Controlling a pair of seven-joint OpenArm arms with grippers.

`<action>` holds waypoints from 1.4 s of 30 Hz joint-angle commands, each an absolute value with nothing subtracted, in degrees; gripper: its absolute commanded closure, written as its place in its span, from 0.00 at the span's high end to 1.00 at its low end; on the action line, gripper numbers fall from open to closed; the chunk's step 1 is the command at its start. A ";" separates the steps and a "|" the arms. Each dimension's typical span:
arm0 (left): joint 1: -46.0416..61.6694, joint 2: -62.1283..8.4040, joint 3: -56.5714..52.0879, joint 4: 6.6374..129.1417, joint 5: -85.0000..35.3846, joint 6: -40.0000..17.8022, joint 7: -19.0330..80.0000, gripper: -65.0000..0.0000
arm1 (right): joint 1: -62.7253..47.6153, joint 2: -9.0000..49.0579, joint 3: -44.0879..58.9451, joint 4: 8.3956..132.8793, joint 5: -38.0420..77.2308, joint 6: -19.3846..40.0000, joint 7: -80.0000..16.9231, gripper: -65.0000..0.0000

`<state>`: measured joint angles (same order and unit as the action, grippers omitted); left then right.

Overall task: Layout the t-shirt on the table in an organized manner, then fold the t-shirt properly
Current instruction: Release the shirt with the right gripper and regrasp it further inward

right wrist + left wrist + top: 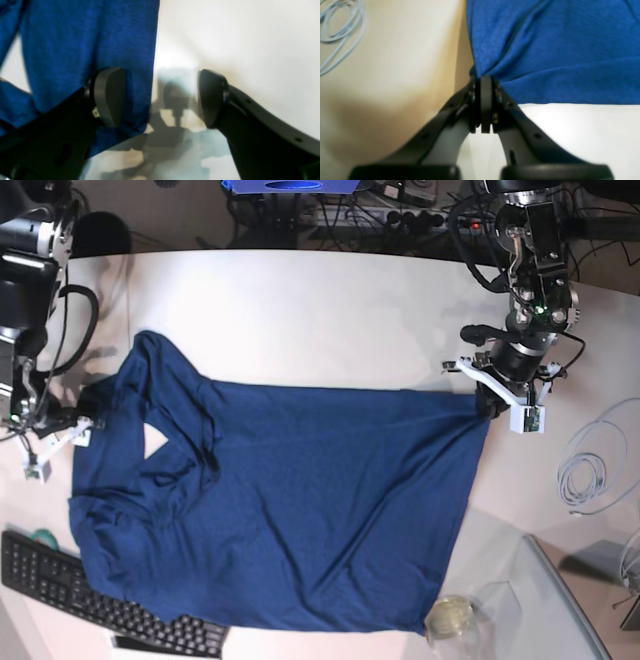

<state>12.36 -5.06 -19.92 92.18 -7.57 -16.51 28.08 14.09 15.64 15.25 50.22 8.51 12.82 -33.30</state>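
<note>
The dark blue t-shirt lies spread over the white table, with wrinkled folds near its left end. In the base view my left gripper is at the shirt's upper right corner. The left wrist view shows that gripper shut on a bunched pinch of the t-shirt, the cloth pulled taut from it. My right gripper is at the shirt's left edge. Its fingers stand wide apart, so the right gripper is open; one finger lies over the t-shirt, and the cloth's edge reaches into the gap.
A black keyboard lies at the front left, partly under the shirt's hem. A grey translucent tray and a small round jar sit at the front right. A coiled pale cable lies right of the shirt.
</note>
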 commanded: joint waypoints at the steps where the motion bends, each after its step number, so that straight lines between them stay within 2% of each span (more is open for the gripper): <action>1: 11.91 -5.49 -20.97 93.14 -8.04 -16.40 26.86 0.00 | 15.34 16.13 14.02 49.63 8.66 12.53 -32.57 0.66; 2: 11.91 -5.32 -22.02 93.23 -7.96 -16.40 27.03 0.00 | 15.25 15.96 13.14 48.75 8.66 12.53 -32.57 0.65; 3: 11.91 -5.14 -22.99 93.32 -7.96 -16.40 27.03 0.00 | 14.81 15.87 12.53 48.48 8.66 12.53 -32.66 0.58; 4: 11.91 -5.14 -23.69 93.32 -7.96 -16.40 27.03 0.00 | 14.02 15.78 12.53 48.48 8.75 12.88 -32.92 0.45; 6: 11.91 -5.23 -24.40 93.41 -7.96 -16.40 27.03 0.00 | 11.30 15.69 12.62 49.19 9.10 12.88 -33.36 0.09; 7: 12.35 -5.32 -24.75 93.41 -7.96 -16.40 27.12 0.00 | 9.80 15.60 12.70 50.77 9.10 12.88 -33.89 0.00; 8: 12.79 -5.41 -24.75 93.58 -7.96 -16.40 27.03 0.00 | 7.34 15.25 13.14 53.32 9.10 12.88 -34.86 0.00; 9: 13.23 -5.49 -24.66 93.67 -7.96 -16.40 26.77 0.00 | 4.00 14.64 14.64 57.01 9.10 12.97 -35.91 0.06; 11: 13.93 -5.49 -24.75 93.67 -7.96 -16.48 26.77 0.00 | -2.07 12.97 18.24 66.42 9.10 13.49 -37.49 0.00; 16: 15.25 -5.32 -24.22 93.32 -7.96 -16.48 26.77 0.00 | -15.60 7.96 20.97 91.74 9.10 19.82 -44.00 0.00; 23: 15.08 -5.14 -24.22 93.14 -7.96 -16.57 26.86 0.00 | -20.26 3.12 20.62 116.26 9.01 25.19 -45.67 0.00; 27: 14.90 -5.05 -24.22 92.79 -7.96 -16.57 26.86 0.00 | -16.66 2.33 16.04 116.88 9.10 28.18 -46.55 0.00; 30: 14.29 -5.05 -22.99 91.03 -7.96 -16.57 26.77 0.00 | -14.37 2.07 9.27 116.79 9.10 33.10 -44.62 0.00; 37: 13.67 -4.88 -19.74 86.90 -7.96 -16.48 26.68 0.00 | -4.79 1.54 -12.00 116.26 9.10 33.36 -41.27 0.00; 42: 13.85 -3.74 -20.00 87.08 -7.87 -16.48 26.68 0.00 | 7.08 -4.35 -19.38 108.79 8.75 33.36 -41.54 0.00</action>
